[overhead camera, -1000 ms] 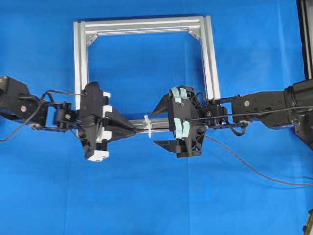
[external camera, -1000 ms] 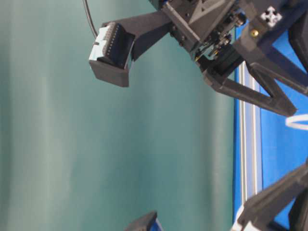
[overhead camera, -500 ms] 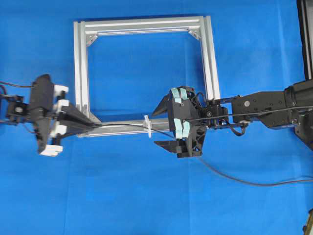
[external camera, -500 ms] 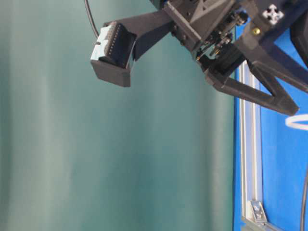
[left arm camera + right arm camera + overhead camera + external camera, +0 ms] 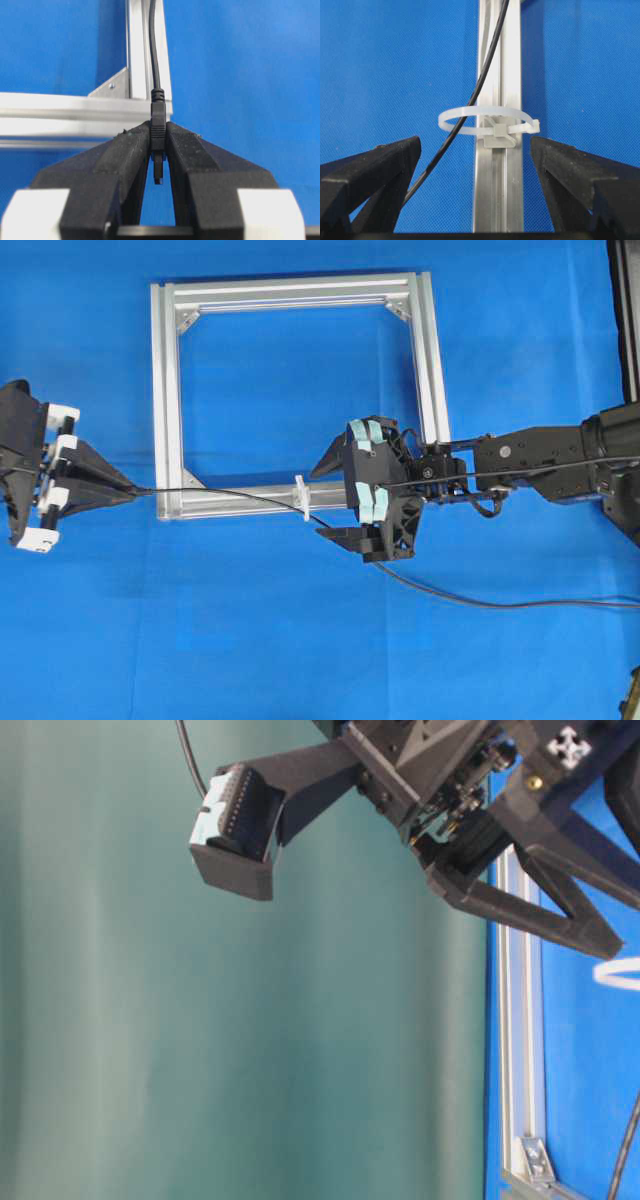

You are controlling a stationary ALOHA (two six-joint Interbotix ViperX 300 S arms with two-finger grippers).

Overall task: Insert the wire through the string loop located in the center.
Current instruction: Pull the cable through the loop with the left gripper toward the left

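Left end effector (image 5: 159,150) clenched on the thin black wire's (image 5: 240,497) plug; wire runs through the small white string loop (image 5: 487,120). Right end effector (image 5: 335,492) released. Recommend pulling straight, level, without snagging the loop.

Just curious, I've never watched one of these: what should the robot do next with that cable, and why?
Probably keep drawing the wire leftward. The left hand is shut on the plug, and the wire already passes through the string loop. The right hand is open, holding nothing, and slack remains on the right.
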